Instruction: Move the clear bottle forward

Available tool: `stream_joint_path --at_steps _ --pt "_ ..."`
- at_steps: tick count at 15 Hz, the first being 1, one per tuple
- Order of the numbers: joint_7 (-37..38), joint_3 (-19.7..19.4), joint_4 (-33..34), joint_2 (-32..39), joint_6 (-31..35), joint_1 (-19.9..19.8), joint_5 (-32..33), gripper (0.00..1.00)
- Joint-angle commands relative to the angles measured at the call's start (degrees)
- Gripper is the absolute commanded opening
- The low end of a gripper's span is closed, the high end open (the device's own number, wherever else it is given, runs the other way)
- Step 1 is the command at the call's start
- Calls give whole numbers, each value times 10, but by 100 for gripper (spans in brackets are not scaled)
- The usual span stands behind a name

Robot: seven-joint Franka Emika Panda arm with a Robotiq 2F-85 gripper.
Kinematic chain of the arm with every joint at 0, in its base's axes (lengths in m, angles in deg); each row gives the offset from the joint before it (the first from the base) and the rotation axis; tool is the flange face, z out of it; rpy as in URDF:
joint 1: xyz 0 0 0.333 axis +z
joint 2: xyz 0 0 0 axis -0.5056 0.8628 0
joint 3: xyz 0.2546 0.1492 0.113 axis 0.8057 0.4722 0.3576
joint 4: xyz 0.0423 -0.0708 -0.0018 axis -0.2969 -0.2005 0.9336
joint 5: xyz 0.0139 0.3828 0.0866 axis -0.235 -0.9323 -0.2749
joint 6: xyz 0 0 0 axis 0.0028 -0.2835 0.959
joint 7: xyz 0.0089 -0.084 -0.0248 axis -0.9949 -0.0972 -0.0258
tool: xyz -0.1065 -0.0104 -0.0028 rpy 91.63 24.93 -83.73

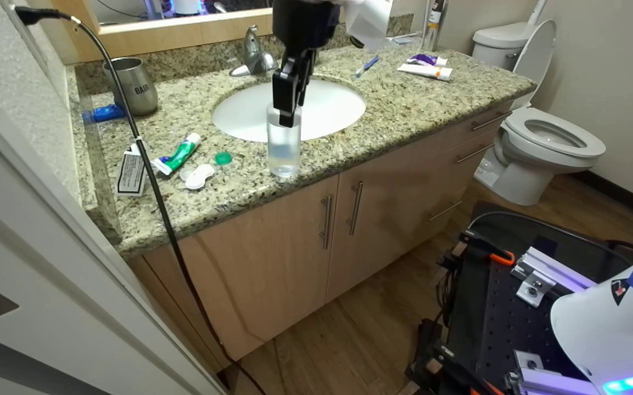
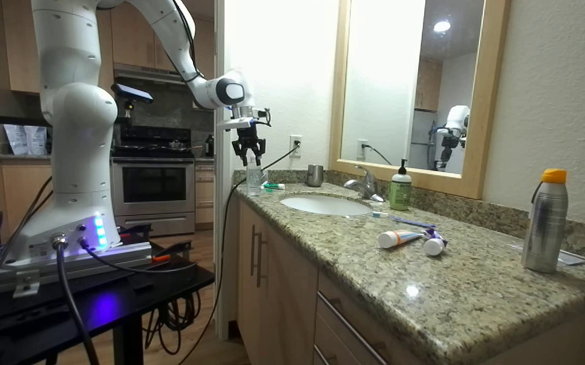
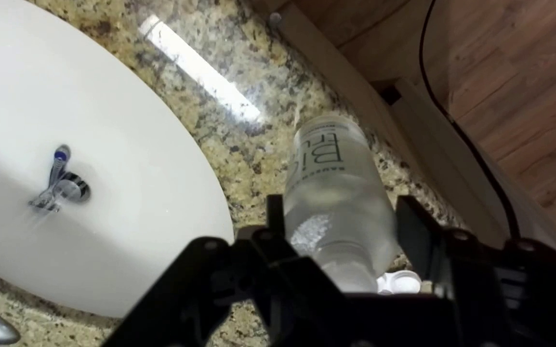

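Bottle: one, translucent, whitish, lettered on its face. Place: it appears to stand on the table, between the sink and the table's front edge, near both. Long axis: upright, neck uppermost, roughly in line with the claw's downward approach.

Claw: one, black, pointing down over the bottle's upper part, on the sole arm. Jaws parted across the bottle's width, pads at its two sides, touching or nearly so; whether they press on it cannot be told.

Governing relation: bottle directly below the palm and between the jaws, its lower body extending past the pads toward the table. Judged: no sideways correction is called for; a level shift, with the hold made sure, should serve. Which way "forward" runs cannot be read from the views. Risk, as judged: with sink on one side and table edge on the other, a small stray could tip the bottle.

Surroundings: white case, green lid and green tube, near the bottle; cup, farther back; tap, behind the sink; soap, just beside the tap; flask, well apart.
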Motion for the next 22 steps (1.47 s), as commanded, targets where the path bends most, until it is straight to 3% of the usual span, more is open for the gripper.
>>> stream_joint_path --at_steps 1,7,12,14,15,16,18,19,22 --pt "27 5 10 3 25 5 19 34" --pt "159 23 61 24 2 15 129 34" --pt "202 41 129 8 -11 38 109 34" --pt "180 44 135 -14 -25 44 62 34" --pt "195 42 126 10 3 40 91 34" --pt "194 43 132 6 -1 42 85 59" --pt "194 43 129 8 -1 42 86 59" --pt "194 43 128 11 -1 42 86 34" --pt "323 36 185 88 58 37 154 34"
